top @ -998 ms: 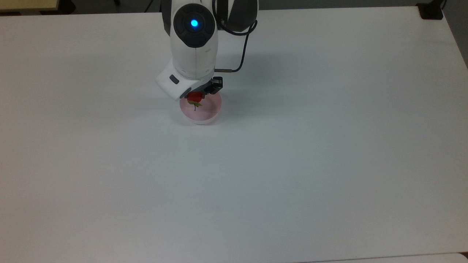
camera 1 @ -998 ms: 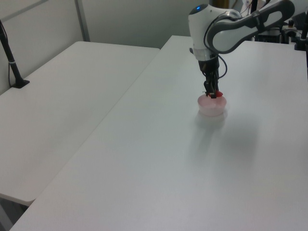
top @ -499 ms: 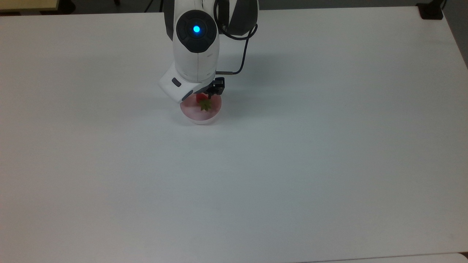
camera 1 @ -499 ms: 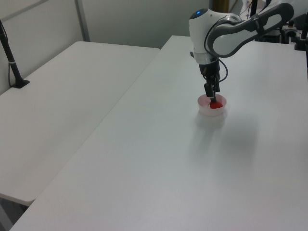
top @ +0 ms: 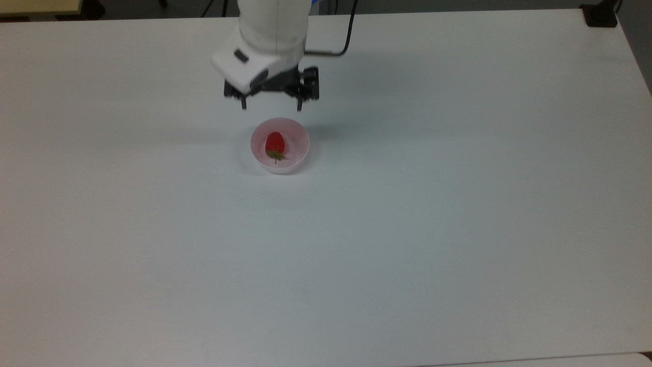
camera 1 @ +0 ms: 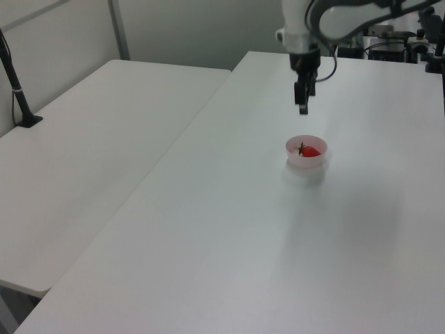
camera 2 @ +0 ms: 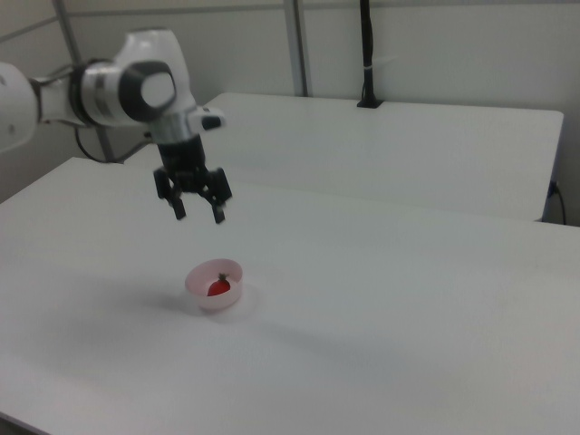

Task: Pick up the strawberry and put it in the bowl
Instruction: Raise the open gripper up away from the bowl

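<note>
White table (top: 458,229), broad and bare-surfaced, bearing the bowl near mid-width in the top view; second white table (camera 1: 90,139) adjoining at the left view's left, seen at the back in the right view (camera 2: 408,145). Black post (camera 2: 367,54) upright at the rear of that second table in the right view, also at the left view's left edge (camera 1: 17,87). White robot arm (camera 2: 118,91) with dark joint covers, entering from the right view's left and from the top edge in the top view (top: 272,30); black cable (top: 349,30) trailing beside the wrist. Gripper (top: 271,106), black, pointing downward, fingers spread wide apart and holding nothing, raised well above the bowl and offset toward the top view's upper edge; same spread stance in the right view (camera 2: 199,214); narrow profile in the left view (camera 1: 303,108). Bowl (top: 295,137), pale pink, round, upright on the table, also (camera 1: 306,161) and (camera 2: 201,285). Strawberry (top: 275,142), red, lying inside the bowl, green leaves and stem toward the top view's bottom; also (camera 1: 310,151) and (camera 2: 217,287), well apart from the gripper.
</note>
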